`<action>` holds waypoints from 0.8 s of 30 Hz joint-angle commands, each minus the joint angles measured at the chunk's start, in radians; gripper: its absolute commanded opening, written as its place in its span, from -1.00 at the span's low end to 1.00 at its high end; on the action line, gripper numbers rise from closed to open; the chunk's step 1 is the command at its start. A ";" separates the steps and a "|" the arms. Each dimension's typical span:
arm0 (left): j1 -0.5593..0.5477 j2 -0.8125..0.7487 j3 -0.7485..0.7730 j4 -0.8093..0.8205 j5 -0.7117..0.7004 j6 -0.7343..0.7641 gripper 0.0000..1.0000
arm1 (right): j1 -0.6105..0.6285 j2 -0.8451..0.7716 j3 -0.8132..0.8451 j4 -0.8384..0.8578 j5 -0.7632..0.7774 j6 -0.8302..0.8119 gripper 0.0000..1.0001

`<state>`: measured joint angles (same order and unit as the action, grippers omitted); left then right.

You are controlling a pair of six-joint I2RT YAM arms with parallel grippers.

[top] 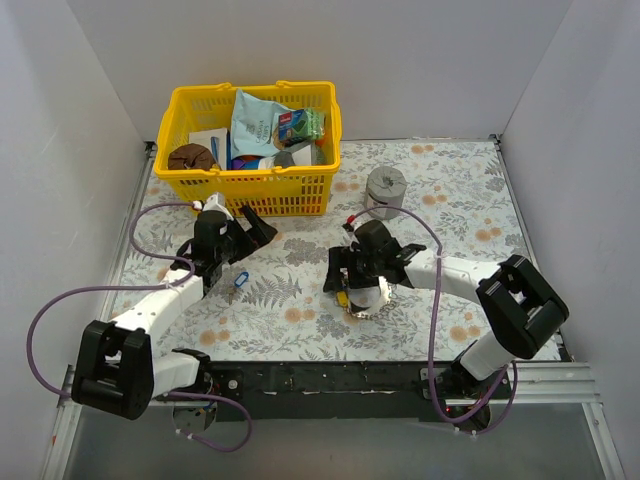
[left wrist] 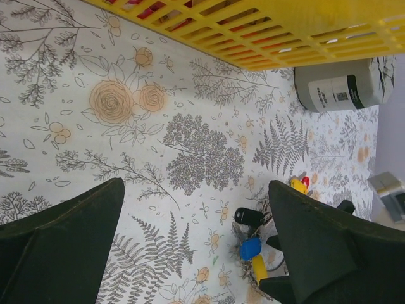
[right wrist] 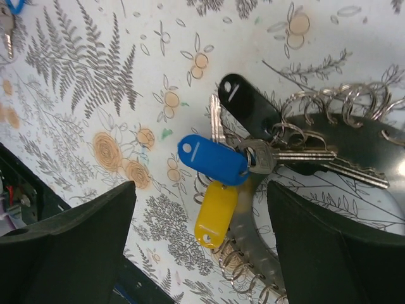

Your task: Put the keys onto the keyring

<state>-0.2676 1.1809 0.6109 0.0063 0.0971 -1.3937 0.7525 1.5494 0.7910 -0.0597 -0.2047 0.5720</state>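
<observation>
Right wrist cam: right hand (right wrist: 201, 187) is spread wide, holding nothing, hovering over the keyring (right wrist: 248, 244), which lies flat on the tabletop (right wrist: 76, 76) right of centre. Keys (right wrist: 304, 154) w/ blue tag (right wrist: 212, 159), yellow tag (right wrist: 215, 215) and black tag (right wrist: 247, 104) bunch at its rim; can't tell if they're threaded on. Ring looks stiff, thin and slick, so prob. best pinched across the rim. Keys are light and floppy, so take them by the plastic tag. A loose blue-tagged key (top: 240, 281) lies near the left hand (left wrist: 196, 185), also wide and empty. Far left, the yellow basket (top: 250, 190) holds a pale snack bag (top: 258, 122), a green packet (top: 312, 125) and a brown round item (top: 190, 157).
</observation>
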 commanded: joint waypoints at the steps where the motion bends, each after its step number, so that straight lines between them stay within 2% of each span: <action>1: 0.001 0.028 0.009 0.041 0.107 0.013 0.96 | -0.004 -0.055 0.123 -0.061 0.027 -0.038 0.84; 6: -0.053 0.092 -0.019 0.135 0.170 -0.031 0.96 | -0.063 -0.155 0.103 -0.149 0.167 -0.089 0.86; 11: -0.172 0.230 0.015 0.192 0.162 -0.073 0.96 | -0.243 -0.333 -0.072 -0.166 0.149 -0.106 0.83; 13: -0.222 0.284 0.061 0.195 0.168 -0.076 0.96 | -0.318 -0.385 -0.119 -0.173 0.099 -0.106 0.81; 17: -0.289 0.408 0.139 0.179 0.179 -0.076 0.96 | -0.349 -0.407 -0.194 -0.198 0.050 -0.092 0.80; 24: -0.381 0.559 0.227 0.132 0.181 -0.087 0.96 | -0.351 -0.332 -0.309 -0.094 -0.077 -0.032 0.76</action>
<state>-0.6098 1.7031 0.8108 0.1730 0.2707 -1.4700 0.4015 1.1805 0.5060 -0.2272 -0.1944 0.5117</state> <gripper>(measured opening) 0.981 0.881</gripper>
